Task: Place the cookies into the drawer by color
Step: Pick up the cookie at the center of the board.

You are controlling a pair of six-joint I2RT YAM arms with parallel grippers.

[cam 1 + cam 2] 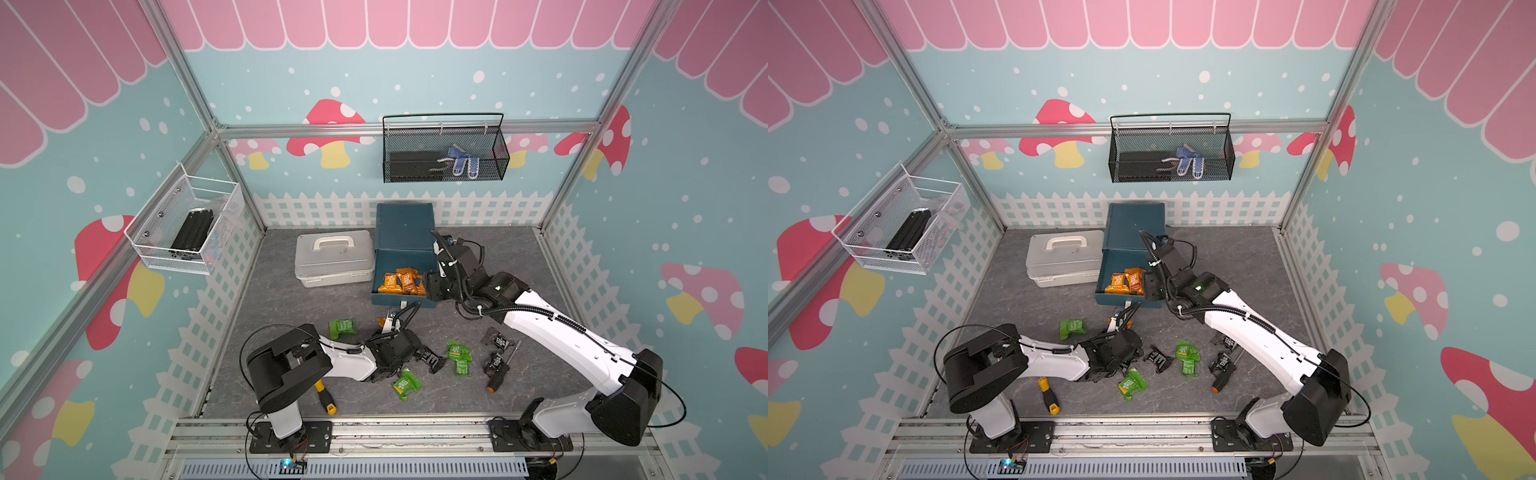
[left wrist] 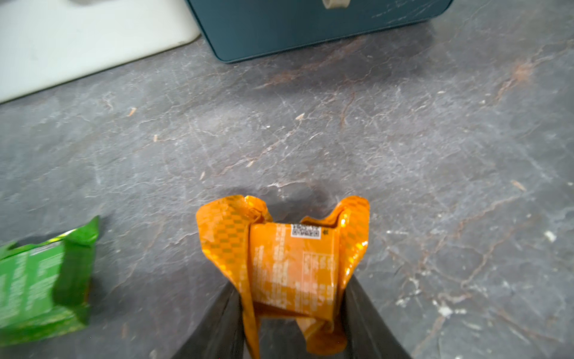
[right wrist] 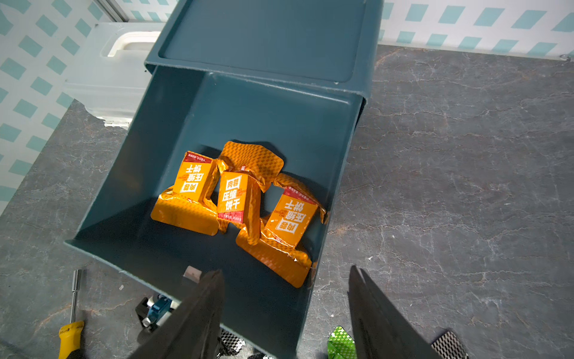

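The teal drawer cabinet (image 1: 405,224) stands at the back with its top drawer (image 3: 248,102) pulled out. Three orange cookies (image 1: 401,282) lie in it. My right gripper (image 3: 285,271) hangs open and empty over the drawer's front right corner. Just in front of the drawer, my left gripper (image 2: 293,283) is shut on an orange cookie (image 2: 292,264) low over the table, and it shows in a top view (image 1: 383,323). Green cookies (image 1: 343,327) (image 1: 459,357) (image 1: 406,384) and black cookies (image 1: 432,359) (image 1: 498,338) (image 1: 496,363) lie scattered on the table.
A pale grey lidded case (image 1: 332,257) stands left of the drawer. A yellow-handled screwdriver (image 1: 326,397) lies under the left arm, and an orange-tipped black one (image 1: 498,374) lies among the black cookies. Wire baskets hang on the back wall (image 1: 444,149) and the left wall (image 1: 187,224).
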